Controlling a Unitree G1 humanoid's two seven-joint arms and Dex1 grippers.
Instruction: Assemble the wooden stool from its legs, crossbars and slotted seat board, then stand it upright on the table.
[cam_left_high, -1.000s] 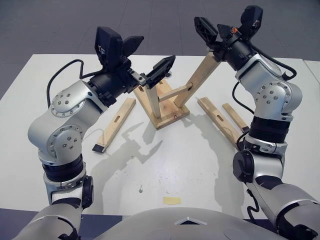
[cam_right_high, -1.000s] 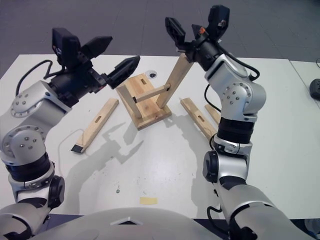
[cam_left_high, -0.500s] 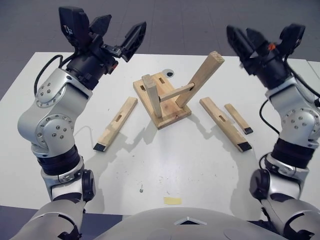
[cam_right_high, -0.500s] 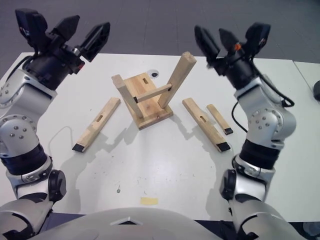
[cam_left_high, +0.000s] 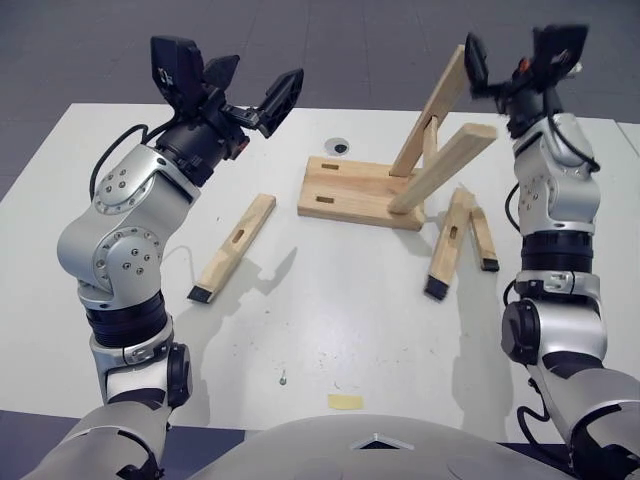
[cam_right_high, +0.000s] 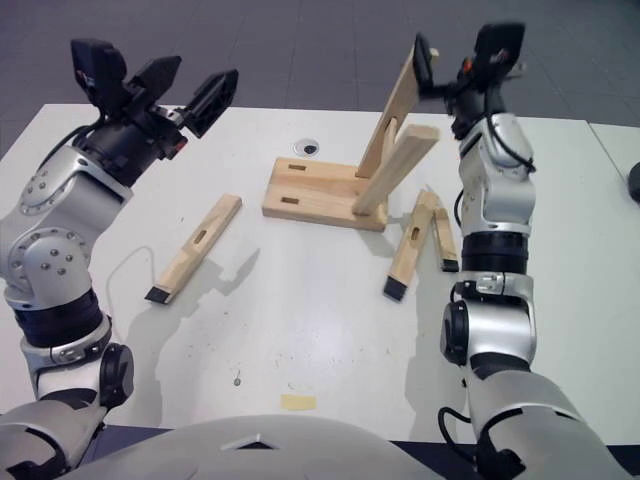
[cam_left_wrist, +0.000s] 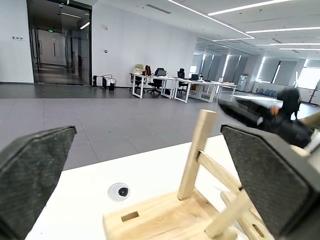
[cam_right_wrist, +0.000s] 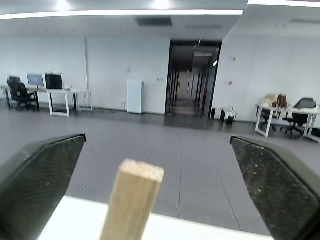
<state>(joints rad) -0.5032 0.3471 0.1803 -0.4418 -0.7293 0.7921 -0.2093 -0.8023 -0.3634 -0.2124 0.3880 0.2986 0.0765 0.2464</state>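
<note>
A white counter (cam_left_high: 330, 320) carries the slotted seat board (cam_left_high: 350, 192) lying flat at centre, a loose leg (cam_left_high: 234, 247) to its left, a second leg (cam_left_high: 447, 243) and a shorter piece (cam_left_high: 483, 236) at right, and yellow tape (cam_left_high: 345, 401) near.

Prob. office: desks (cam_left_wrist: 146, 79), chairs (cam_left_wrist: 161, 73)

Seat board (cam_left_high: 350, 190) slid right; right tool (cam_left_high: 514, 58) now over upright leg (cam_left_high: 437, 103).

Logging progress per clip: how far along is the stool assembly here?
Done: two legs, joined by a crossbar, sit in the seat board lying flat. In hand: nothing; right gripper open near one fitted leg's top, left gripper open, raised. Left: two loose legs, a loose crossbar, then standing it upright.
</note>
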